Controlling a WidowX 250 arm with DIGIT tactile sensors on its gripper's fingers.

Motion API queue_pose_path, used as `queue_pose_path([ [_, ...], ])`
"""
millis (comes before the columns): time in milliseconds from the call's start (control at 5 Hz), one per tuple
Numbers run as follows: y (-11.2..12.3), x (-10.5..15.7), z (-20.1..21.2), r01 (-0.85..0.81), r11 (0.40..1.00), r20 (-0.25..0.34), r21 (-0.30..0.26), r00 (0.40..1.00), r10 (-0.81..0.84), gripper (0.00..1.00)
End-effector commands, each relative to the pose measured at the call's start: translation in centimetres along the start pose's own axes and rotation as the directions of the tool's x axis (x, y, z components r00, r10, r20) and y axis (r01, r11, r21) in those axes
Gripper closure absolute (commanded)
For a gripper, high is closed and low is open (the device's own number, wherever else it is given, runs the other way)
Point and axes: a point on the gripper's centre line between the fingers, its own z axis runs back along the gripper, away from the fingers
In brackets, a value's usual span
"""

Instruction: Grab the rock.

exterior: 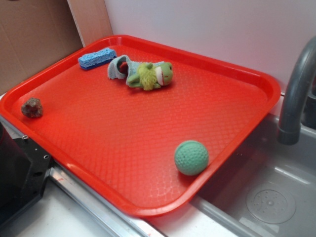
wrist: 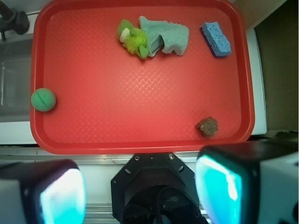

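The rock (exterior: 32, 107) is a small rough dark grey-brown lump at the left edge of the red tray (exterior: 148, 148). In the wrist view the rock (wrist: 207, 126) lies near the tray's lower right corner, just above its near rim (wrist: 140, 148). My gripper (wrist: 140, 191) is open and empty, high above the table, its two fingers wide apart with the robot base between them. The right finger (wrist: 224, 186) is just below the rock in the picture. The gripper is out of frame in the exterior view.
A dimpled green ball (exterior: 191, 157) sits at the tray's front right. A green frog toy (exterior: 150, 75) with a grey-blue cloth (exterior: 118, 66) and a blue sponge (exterior: 97, 58) lie at the back. A grey sink (exterior: 271, 197) and faucet (exterior: 296, 89) are to the right. The black robot base (exterior: 19, 168) stands left.
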Motion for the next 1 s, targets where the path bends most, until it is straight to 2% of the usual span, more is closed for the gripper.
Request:
queue_pose_path([
  [0,0.0,0.0,0.0,0.0,1.0,0.0,0.0,1.0,0.0,0.0],
  [200,3.6,0.9,-5.0,0.036,0.999,-0.065,0.029,0.997,-0.034,0.0],
  [400,6.7,0.9,-8.4,0.15,0.979,-0.098,0.137,0.986,-0.137,0.0],
  [800,6.7,0.9,-8.4,0.15,0.979,-0.098,0.137,0.986,-0.137,0.0],
])
